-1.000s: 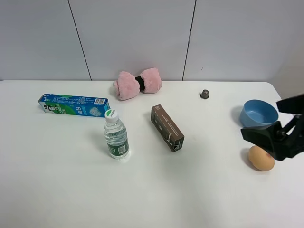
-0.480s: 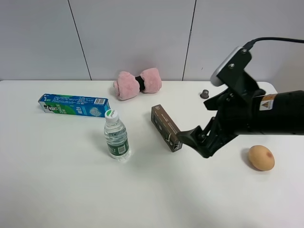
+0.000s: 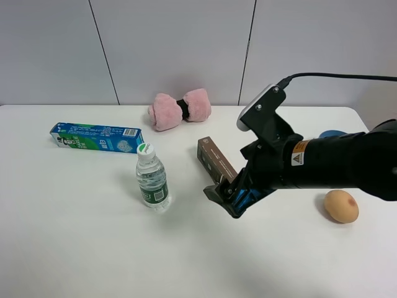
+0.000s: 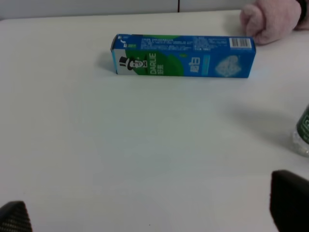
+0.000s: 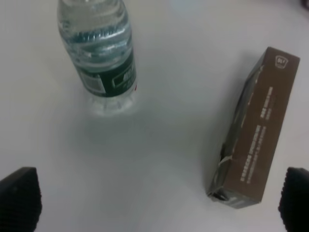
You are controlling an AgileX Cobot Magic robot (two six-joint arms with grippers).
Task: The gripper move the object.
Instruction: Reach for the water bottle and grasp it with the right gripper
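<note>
Plastic and clear, with a white cap and a green label, the bottle (image 3: 152, 180) stands upright on the table (image 3: 87, 248), left of centre in the high view and just in front of the toothpaste box (image 3: 96, 137). The right claw (image 3: 226, 200) hangs low to the bottle's right, at the near end of the brown box (image 3: 211, 156), with bare table between claw and bottle. We see no left arm in this view.

From the left wrist, the left claw (image 4: 152, 212) shows only two dark tips set wide apart, released, with nothing between them. The toothpaste box lies broadside ahead. Only a sliver of the bottle (image 4: 304, 133) shows, at the frame's edge.

From the right wrist, the right claw (image 5: 157, 198) is spread wide and empty. The bottle (image 5: 101, 53) stands ahead, off toward one finger. The brown box (image 5: 256, 130) lies toward the other, its length running away from the camera.

We judge the right arm the nearer one. The bottle's long axis is vertical, so the claw must shift sideways, away from the brown box, to centre the bottle between its fingers.
</note>
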